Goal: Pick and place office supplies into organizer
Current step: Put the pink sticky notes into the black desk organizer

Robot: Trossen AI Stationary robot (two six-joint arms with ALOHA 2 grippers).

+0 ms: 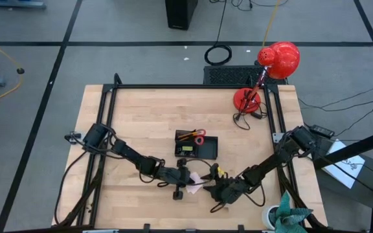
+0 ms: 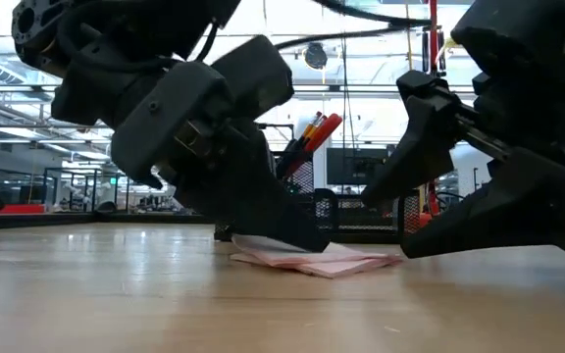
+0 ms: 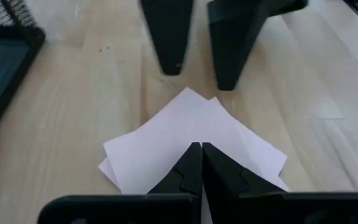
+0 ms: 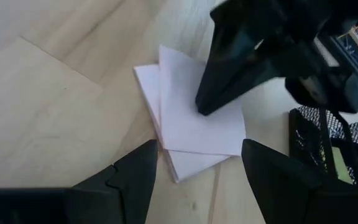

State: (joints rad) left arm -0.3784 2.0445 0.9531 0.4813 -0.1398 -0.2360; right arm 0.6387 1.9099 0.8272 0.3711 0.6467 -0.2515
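— At the near edge of the table, between the two arms, what do the jaws have?

— The left gripper has its fingers pressed together, tips down on the pale pink sticky-note pad. The loose top sheet sits turned against the sheets under it. Whether that sheet is pinched or only pressed by the tips, I cannot tell.

— And the other one?

— The right gripper faces it from the right side of the pad, its fingers spread wide, one to each side of the pad's corner, holding nothing. In the low view the pad lies flat on the wood, with the left gripper on its edge and the right gripper's fingers beside it.

— Where is the pad from above?

— Just in front of the black organizer, between the left gripper and the right gripper; the pad is partly covered by them. A tiny yellow item is on the right gripper.

— The organizer itself?

— Mid-table. Red-handled scissors and orange pencils stand in its taller section. A red desk lamp stands at the far right corner, well apart.
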